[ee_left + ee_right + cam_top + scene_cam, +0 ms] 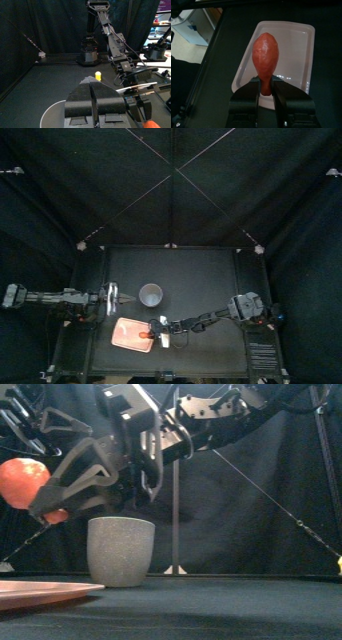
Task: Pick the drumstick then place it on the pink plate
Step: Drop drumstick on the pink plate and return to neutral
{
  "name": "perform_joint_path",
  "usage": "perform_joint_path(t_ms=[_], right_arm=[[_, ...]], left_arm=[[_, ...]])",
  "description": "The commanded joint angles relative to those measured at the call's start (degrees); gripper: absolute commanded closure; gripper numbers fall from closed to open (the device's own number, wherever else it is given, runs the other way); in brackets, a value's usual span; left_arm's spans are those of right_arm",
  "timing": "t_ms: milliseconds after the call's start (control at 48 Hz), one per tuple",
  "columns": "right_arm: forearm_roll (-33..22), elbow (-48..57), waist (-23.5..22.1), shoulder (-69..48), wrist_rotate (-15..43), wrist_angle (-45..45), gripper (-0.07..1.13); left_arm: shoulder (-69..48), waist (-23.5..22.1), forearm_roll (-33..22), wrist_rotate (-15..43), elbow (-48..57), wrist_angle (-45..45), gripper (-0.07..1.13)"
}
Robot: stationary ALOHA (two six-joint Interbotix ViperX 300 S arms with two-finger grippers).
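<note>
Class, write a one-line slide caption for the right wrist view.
Right gripper holds the red drumstick by its narrow end above the pink plate.

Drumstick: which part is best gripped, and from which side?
Grip the drumstick at its narrow end, coming in line with its length, as the right gripper does over the pink tray: that end fits between the jaws; the rounded fat end looks too wide.

black jointed arms [201, 321]; right claw [268, 87] black, blocky jaws.

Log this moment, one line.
right gripper: shut on drumstick | drumstick: held above pink plate | left gripper: shut, near grey cup
</note>
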Motion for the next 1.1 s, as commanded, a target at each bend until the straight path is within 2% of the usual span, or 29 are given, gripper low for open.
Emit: perform_joint_path(t_ms=[21,104,292,375,854,1104], right_arm=[[0.09,-4.22,-0.35,-0.09,-0.09,0.53,0.52],[0.09,-5.63,-0.53,0.88,-0.18,0.62,0.47],[0.18,-7.29,-1.14,2.29,-0.18,0.7,0.26],[0.18,-7.38,-1.49,2.55,-0.09,0.7,0.2],[-0.18,-2.37,-2.37,-3.16,-0.26,-0.79,0.19],[-0.09,7.65,-2.55,-9.84,-0.26,-8.96,0.19]], left_arm=[[0.18,-0.09,0.26,0.09,-0.44,-0.53,1.01],[0.18,-0.09,0.26,0.09,-0.26,-0.62,1.01],[0.18,-0.09,0.44,0.09,-0.09,-0.62,1.01],[0.18,-0.09,0.53,0.09,-0.09,-0.62,1.01],[0.18,-0.09,0.26,0.0,0.35,-0.62,1.01],[0.18,-0.09,0.35,0.0,0.62,-0.62,1.01]])
